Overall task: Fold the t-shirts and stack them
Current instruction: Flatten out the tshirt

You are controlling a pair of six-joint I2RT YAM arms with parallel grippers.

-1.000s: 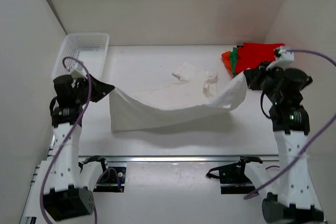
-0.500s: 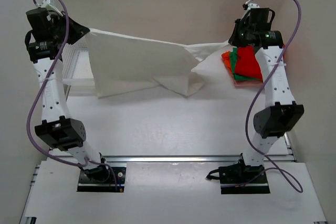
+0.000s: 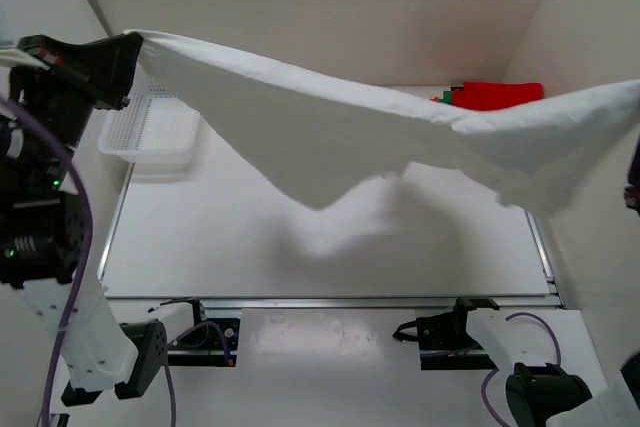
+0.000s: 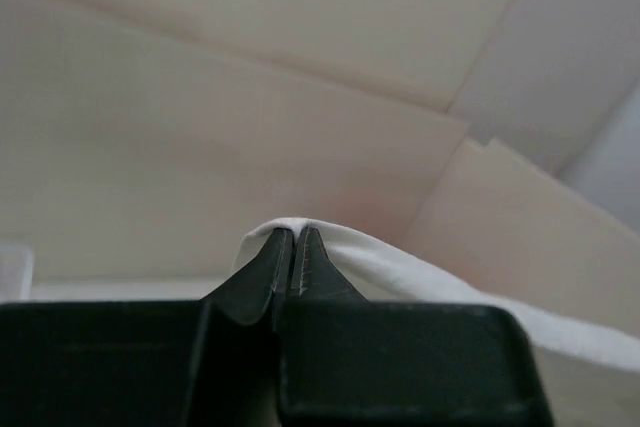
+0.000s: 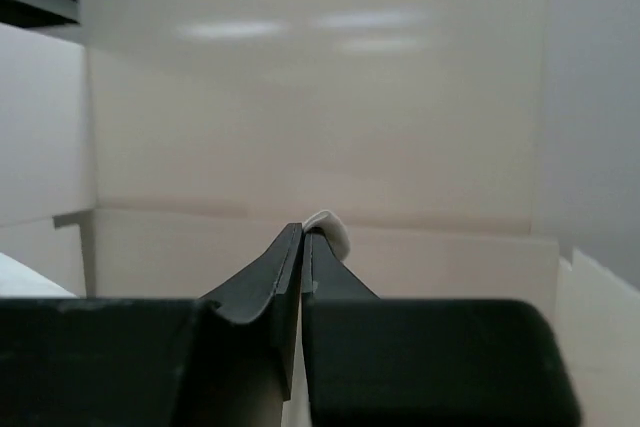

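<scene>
The large white t-shirt (image 3: 360,132) hangs stretched in the air across the whole top view, high above the table. My left gripper (image 3: 133,45) is shut on its left end at the upper left; the left wrist view shows the jaws (image 4: 294,237) pinched on white cloth (image 4: 400,267). My right gripper is past the right edge of the top view; in the right wrist view it (image 5: 303,231) is shut on a small fold of white cloth (image 5: 330,225). The red shirt (image 3: 500,95), with green and orange edges beside it, lies at the back right.
A white mesh basket (image 3: 155,132) stands at the back left of the table. The enclosure walls close in the left, back and right sides. The arm bases and a metal rail (image 3: 330,299) run along the near edge.
Both arms have risen much higher and nearer the camera, lifting the white shirt from a low sag over the table to a taut span in the air.
</scene>
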